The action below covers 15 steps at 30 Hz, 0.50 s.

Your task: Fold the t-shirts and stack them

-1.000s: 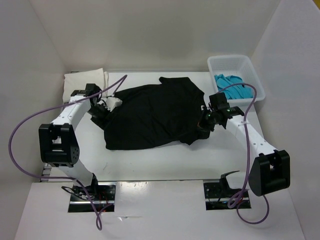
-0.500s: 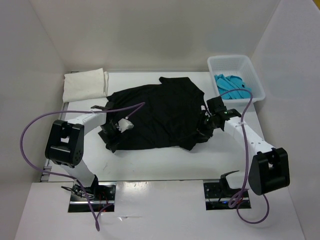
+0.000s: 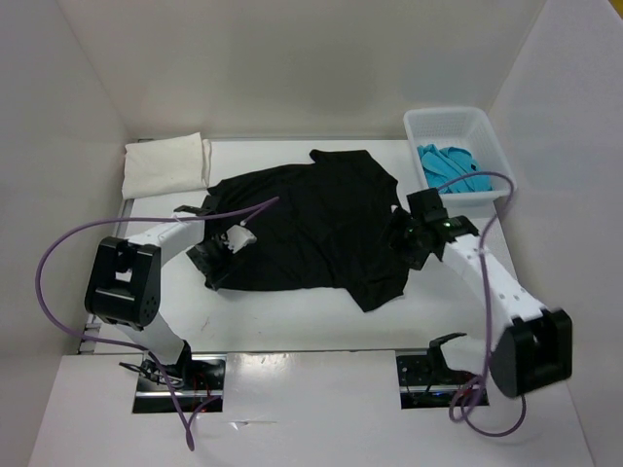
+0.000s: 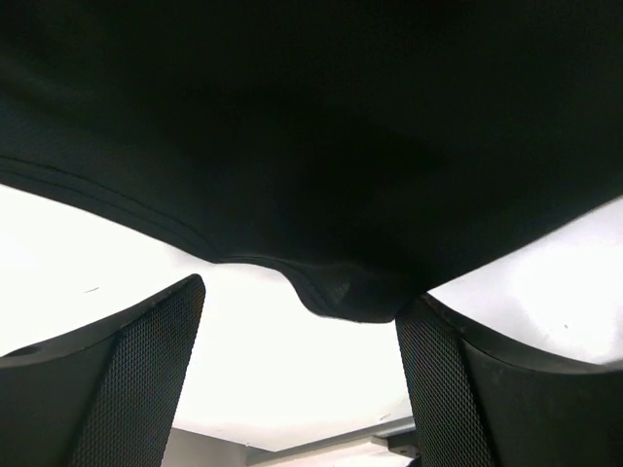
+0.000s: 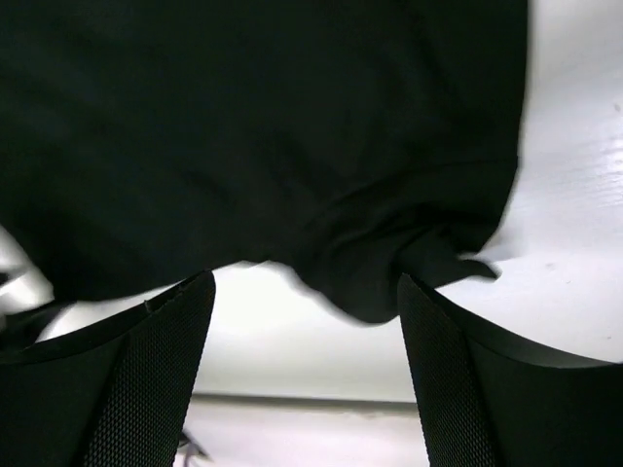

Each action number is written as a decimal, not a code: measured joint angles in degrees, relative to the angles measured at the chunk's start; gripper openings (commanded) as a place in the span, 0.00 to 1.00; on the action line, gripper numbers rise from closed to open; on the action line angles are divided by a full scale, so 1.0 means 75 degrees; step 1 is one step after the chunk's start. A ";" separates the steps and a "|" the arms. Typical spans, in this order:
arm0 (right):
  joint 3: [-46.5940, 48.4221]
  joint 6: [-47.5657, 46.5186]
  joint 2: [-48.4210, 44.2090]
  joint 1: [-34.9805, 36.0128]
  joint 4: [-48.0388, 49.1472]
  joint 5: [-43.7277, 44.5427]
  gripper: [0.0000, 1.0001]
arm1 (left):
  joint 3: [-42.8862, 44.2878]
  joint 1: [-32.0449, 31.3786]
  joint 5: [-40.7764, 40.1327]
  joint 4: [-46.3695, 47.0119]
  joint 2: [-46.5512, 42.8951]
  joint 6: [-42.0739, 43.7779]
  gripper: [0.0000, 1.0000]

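The black t-shirt [image 3: 311, 224] lies spread and rumpled in the middle of the table. My left gripper [image 3: 211, 259] stands open at its front left corner. In the left wrist view the hem [image 4: 341, 292] droops just ahead of the open gripper [image 4: 304, 297], and nothing is gripped. At the shirt's right edge my right gripper [image 3: 405, 243] is open too. The right wrist view shows a fold of the black t-shirt [image 5: 370, 282] lying loose ahead of that gripper [image 5: 307, 282]. A cream-white t-shirt [image 3: 165, 165] sits folded at the back left. A turquoise t-shirt [image 3: 450, 163] is bunched in the basket.
A white plastic basket [image 3: 492, 146] stands at the back right corner. White walls close in the table at the back and both sides. Purple cables loop from both arms, one crossing the shirt's left part [image 3: 243, 209].
My right gripper has opened and let go of the black shirt's right edge, which now trails toward the front. My left gripper moved from the shirt's left side to its front left corner.
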 measured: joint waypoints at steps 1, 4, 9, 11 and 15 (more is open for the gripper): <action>-0.0224 0.0099 0.0361 -0.0009 0.0216 0.0090 0.81 | 0.0000 0.0000 -0.0038 0.0070 0.0003 -0.0058 0.85; -0.0895 0.0341 0.1521 -0.0102 0.0472 0.0251 0.82 | 0.0000 0.0000 -0.0064 0.0347 0.0003 -0.0117 0.85; -0.1454 0.0755 0.1542 -0.0189 0.0565 0.0201 0.82 | -0.0009 0.0000 0.0003 0.0682 0.0055 -0.0259 0.63; -0.1801 0.0930 0.1320 -0.0187 0.0746 0.0090 0.82 | -0.0012 0.0000 0.0015 0.0787 0.0189 -0.0312 0.42; -0.2334 0.1291 0.1239 -0.0105 0.0755 -0.0061 0.82 | -0.0003 -0.0017 0.0131 0.0714 0.0289 -0.0323 0.03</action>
